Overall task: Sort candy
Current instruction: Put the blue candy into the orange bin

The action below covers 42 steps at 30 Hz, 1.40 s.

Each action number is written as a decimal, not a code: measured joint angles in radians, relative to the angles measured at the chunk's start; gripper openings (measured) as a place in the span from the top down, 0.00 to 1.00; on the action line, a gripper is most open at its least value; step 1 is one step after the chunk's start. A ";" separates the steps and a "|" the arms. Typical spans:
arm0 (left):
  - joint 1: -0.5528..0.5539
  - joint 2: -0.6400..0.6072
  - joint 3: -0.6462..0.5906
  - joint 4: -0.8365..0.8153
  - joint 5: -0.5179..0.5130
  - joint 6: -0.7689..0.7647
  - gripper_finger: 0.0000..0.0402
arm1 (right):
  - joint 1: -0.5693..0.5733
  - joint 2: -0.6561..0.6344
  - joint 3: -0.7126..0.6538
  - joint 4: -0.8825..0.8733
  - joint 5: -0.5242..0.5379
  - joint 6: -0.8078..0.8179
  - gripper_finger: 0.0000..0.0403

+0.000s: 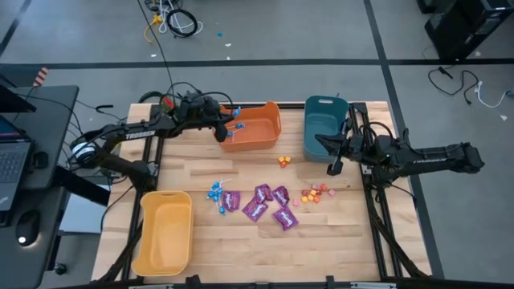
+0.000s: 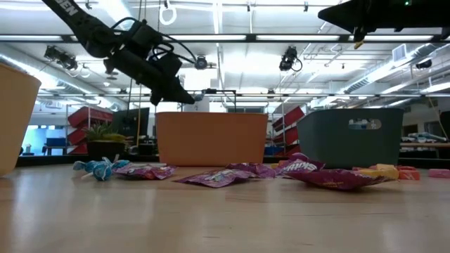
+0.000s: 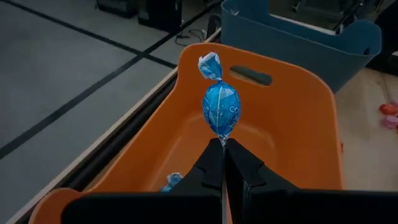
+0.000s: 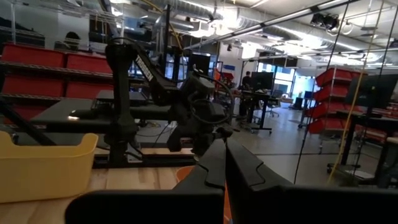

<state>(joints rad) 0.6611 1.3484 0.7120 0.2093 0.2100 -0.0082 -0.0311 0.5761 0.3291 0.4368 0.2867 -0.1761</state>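
My left gripper (image 1: pixel 226 130) hovers over the left part of the orange bin (image 1: pixel 259 128), shut on a blue-wrapped lollipop (image 3: pixel 221 109). Another blue lollipop (image 3: pixel 171 182) lies inside that bin. On the table lie more blue lollipops (image 1: pixel 217 195), several purple packets (image 1: pixel 263 205) and small orange, red and pink pieces (image 1: pixel 315 194), with a few more pieces (image 1: pixel 284 161) nearer the bins. My right gripper (image 1: pixel 333 167) is shut on nothing and hangs over the near part of the teal bin (image 1: pixel 324 127). My left gripper pinches the lollipop's thin stick (image 3: pixel 222 142) between its two fingertips, just below the wrapped head. The fingers slant downward from the table's left and run along the stick. The head sticks out beyond the fingertips, clear of the bin, over its inside.
A yellow bin (image 1: pixel 165 233) stands at the near left of the table. The orange and teal bins stand side by side at the far edge. Bare wood lies between the candy and the near edge. A laptop desk (image 1: pixel 24 152) stands left of the table.
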 joint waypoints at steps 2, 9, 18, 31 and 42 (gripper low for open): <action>0.006 0.002 0.000 -0.015 -0.002 -0.001 1.00 | 0.000 0.000 0.000 -0.006 0.000 0.000 1.00; 0.007 0.001 0.000 -0.021 -0.003 -0.003 1.00 | 0.000 0.000 0.000 -0.009 0.000 -0.002 1.00; 0.007 0.001 -0.001 -0.106 -0.017 -0.023 1.00 | 0.000 0.000 0.000 -0.009 0.000 -0.002 1.00; 0.007 0.001 -0.001 -0.119 -0.019 -0.023 1.00 | 0.000 0.000 0.000 -0.009 0.000 -0.002 1.00; 0.007 0.001 -0.002 -0.119 -0.085 -0.051 0.94 | 0.000 0.000 0.000 -0.009 0.000 -0.002 1.00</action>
<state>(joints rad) 0.6678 1.3491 0.7105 0.0904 0.1250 -0.0592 -0.0307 0.5759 0.3294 0.4274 0.2867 -0.1780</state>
